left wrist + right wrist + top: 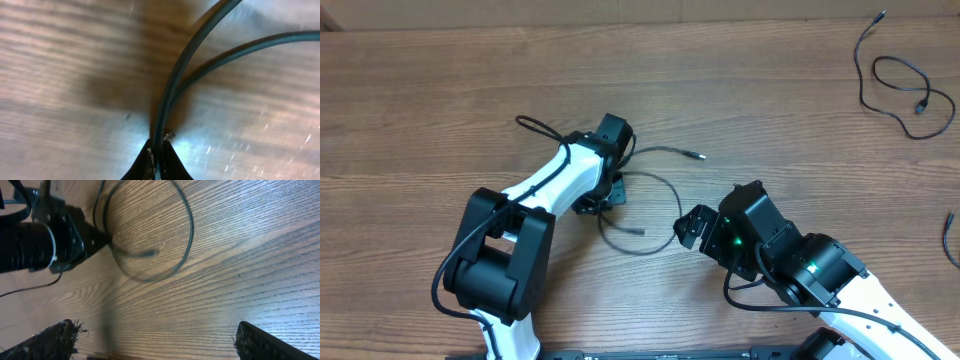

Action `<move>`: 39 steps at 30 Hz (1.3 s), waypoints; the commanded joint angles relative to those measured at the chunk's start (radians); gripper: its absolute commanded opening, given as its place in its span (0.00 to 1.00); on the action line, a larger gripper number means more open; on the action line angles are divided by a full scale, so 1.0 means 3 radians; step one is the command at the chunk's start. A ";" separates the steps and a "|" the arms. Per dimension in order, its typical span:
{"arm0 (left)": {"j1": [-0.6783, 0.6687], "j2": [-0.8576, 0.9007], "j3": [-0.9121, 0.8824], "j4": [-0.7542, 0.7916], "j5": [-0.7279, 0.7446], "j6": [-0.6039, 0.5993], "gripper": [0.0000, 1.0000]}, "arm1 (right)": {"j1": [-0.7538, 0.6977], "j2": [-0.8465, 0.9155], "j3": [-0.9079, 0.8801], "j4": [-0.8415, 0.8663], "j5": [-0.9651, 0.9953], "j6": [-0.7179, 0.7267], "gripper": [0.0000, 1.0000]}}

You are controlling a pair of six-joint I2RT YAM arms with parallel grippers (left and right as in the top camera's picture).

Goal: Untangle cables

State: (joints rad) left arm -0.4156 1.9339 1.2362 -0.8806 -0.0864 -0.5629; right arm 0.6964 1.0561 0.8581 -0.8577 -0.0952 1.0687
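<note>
A thin black cable (665,190) lies in a loop at mid-table, one small plug (699,157) pointing right and another end (636,231) inside the loop. My left gripper (605,205) is shut on the loop's left side. In the left wrist view its tips (160,155) pinch the cable (172,90), and a second strand (250,45) branches off to the right. My right gripper (682,228) stands open just right of the loop, apart from it. The right wrist view shows its wide-apart fingers (55,340) over bare wood, with the loop (189,230) and the left gripper (95,237) ahead.
Another black cable (900,85) lies coiled at the far right corner of the wooden table (440,90). A short piece of cord (950,240) shows at the right edge. The left arm's own thicker cord (535,128) arches beside its wrist.
</note>
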 commanded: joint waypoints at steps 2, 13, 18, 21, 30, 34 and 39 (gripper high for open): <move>0.0069 -0.0338 0.0379 -0.0242 -0.0093 0.0343 0.04 | 0.0015 -0.0017 0.0000 0.0036 0.0258 -0.0006 1.00; 0.0079 -0.1451 0.0548 -0.0390 -0.0057 0.1090 0.04 | 0.0011 -0.0020 0.0004 0.0064 0.0308 -0.0004 1.00; 0.0079 -0.1699 0.0548 -0.0535 -0.0071 0.1367 0.04 | 0.0011 -0.0051 0.0005 0.0266 0.0053 0.0001 1.00; 0.0079 -0.1700 0.0544 -0.0584 -0.0071 0.1364 0.04 | 0.0011 -0.0062 0.0005 0.0319 0.0013 0.0000 1.00; 0.0079 -0.1628 0.0505 -0.0646 -0.0070 0.1082 0.04 | 0.0013 -0.0057 0.0001 0.0117 0.0014 -0.0010 1.00; 0.0081 -0.1628 0.0505 -0.0614 -0.0067 0.0832 0.04 | 0.0013 -0.0028 -0.0003 0.0094 -0.0057 0.0023 1.00; 0.0081 -0.1629 0.0516 -0.0585 -0.0057 0.0397 0.04 | 0.0102 0.0080 -0.0121 0.0746 -0.0961 -0.0254 1.00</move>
State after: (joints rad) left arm -0.3965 1.4406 1.3891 -1.0634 -0.0948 -0.3458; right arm 0.7017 1.0626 0.8474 -0.7200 -0.2043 1.0843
